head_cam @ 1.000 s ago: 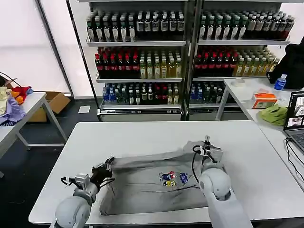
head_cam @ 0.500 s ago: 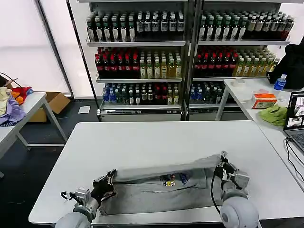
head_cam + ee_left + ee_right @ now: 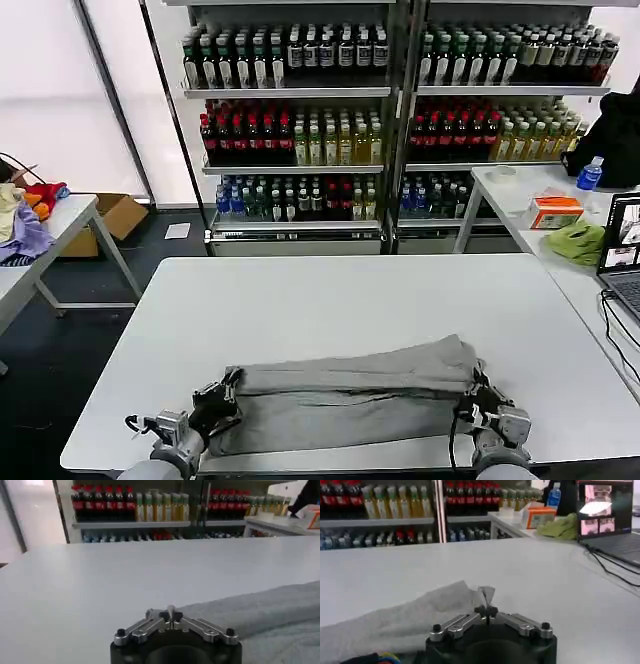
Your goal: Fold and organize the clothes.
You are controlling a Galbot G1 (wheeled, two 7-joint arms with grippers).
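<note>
Left gripper (image 3: 228,383) low at the near left, fingers pinched together, right gripper (image 3: 474,385) low at the near right, fingers likewise closed, both arms drawn back toward the body

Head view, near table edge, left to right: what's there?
Left gripper → shirt → right gripper, both pinching the shirt's ends.

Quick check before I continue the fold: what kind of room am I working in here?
Probably a mock shop or lab: drink-bottle shelves line the back wall, white work tables stand around, and a laptop sits on the side table.
</note>
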